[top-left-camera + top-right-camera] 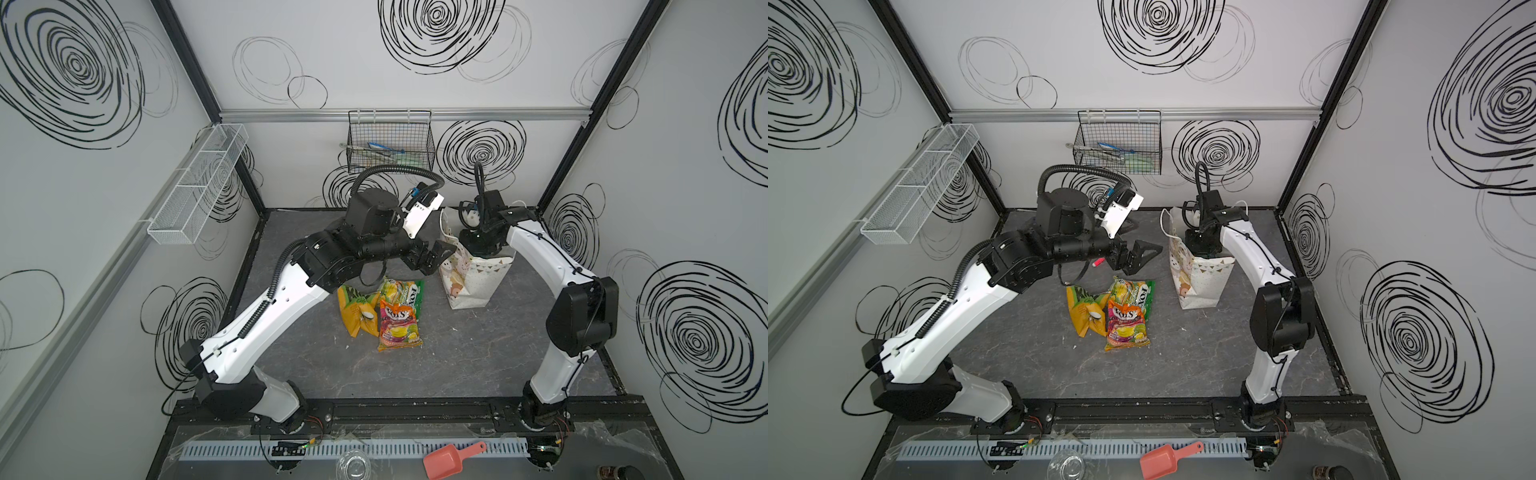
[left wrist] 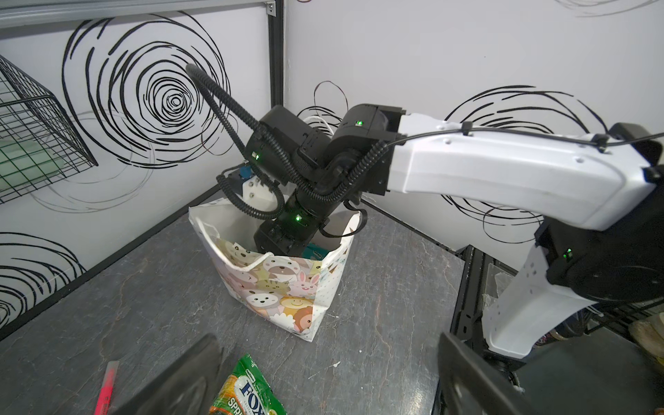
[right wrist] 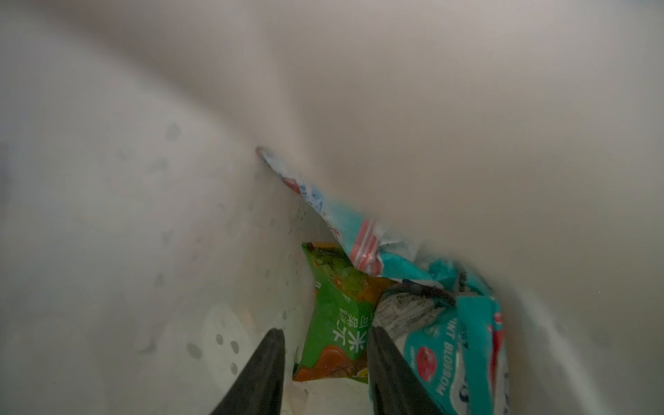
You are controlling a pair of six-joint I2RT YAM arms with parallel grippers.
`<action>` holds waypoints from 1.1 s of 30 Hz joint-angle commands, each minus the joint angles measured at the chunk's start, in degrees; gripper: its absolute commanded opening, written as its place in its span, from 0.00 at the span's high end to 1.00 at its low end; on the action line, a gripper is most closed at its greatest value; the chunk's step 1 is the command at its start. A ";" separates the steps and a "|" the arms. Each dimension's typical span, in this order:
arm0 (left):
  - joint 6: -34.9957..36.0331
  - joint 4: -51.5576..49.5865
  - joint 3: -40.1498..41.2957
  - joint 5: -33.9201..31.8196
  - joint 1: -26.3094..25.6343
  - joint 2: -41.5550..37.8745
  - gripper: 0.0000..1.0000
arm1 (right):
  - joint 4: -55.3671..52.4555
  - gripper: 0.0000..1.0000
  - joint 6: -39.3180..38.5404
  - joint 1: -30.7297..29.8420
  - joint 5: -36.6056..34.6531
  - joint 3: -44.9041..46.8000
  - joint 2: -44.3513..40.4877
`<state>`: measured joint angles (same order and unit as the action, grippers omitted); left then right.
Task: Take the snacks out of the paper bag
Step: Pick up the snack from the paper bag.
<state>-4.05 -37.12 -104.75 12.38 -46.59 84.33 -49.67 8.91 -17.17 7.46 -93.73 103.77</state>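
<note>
Only my right wrist view sees inside the paper bag (image 3: 143, 187). My right gripper (image 3: 325, 332) is down in it, its two dark fingers (image 3: 266, 363) apart with a clear gap. In that gap lies a green packet (image 3: 337, 316) printed with white Chinese characters, low against the bag's side wall. I cannot tell whether either finger touches it. Just beside it, by my other finger, sits a teal packet (image 3: 452, 359) marked "MINT BLOSSOM". A crumpled teal-and-white packet (image 3: 363, 248) with a red stripe leans on the bag's wall above both.

In both top views my right wrist fills the bag's mouth and hides all of that. There the bag (image 1: 469, 286) stands upright on the grey table (image 1: 457, 365). Three packets lie outside it, on the side facing my left arm. A green-yellow FOX'S packet (image 1: 405, 291) is nearest the bag and an orange-yellow packet (image 1: 357, 311) is farthest. A red multicolour packet (image 1: 399, 326) overlaps both.

My left gripper (image 1: 1144, 259) hovers above the table between those packets and the bag, near it but apart. Its fingers are spread wide around nothing. In a top view a red marker pen (image 1: 1098, 262) peeks from under that wrist. My left wrist view adds the bag's cartoon animals (image 2: 287, 298), its cord handle, and a teal corner inside the mouth.
</note>
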 commanded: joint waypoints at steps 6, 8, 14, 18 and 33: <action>-0.28 3.12 1.48 -0.16 0.26 -1.23 0.04 | 0.93 0.45 0.64 -0.94 -1.52 4.17 3.27; -0.34 3.09 1.72 0.01 0.11 -1.23 0.04 | 1.27 0.37 0.75 -1.03 -2.21 5.08 3.71; 0.69 3.09 2.27 0.41 -0.72 -1.13 0.04 | 2.76 0.23 0.63 -1.65 -4.30 9.63 5.35; 1.15 2.23 2.30 -0.41 -1.49 -0.84 0.04 | 5.54 0.24 1.41 -1.82 -3.63 13.58 5.79; 0.98 2.74 3.94 -1.69 -2.11 -1.32 0.04 | 11.46 0.32 2.19 -1.66 -2.89 21.17 10.04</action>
<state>-3.86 -36.36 -101.25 11.25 -48.49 84.29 -31.94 9.80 -19.14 4.40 -76.51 109.36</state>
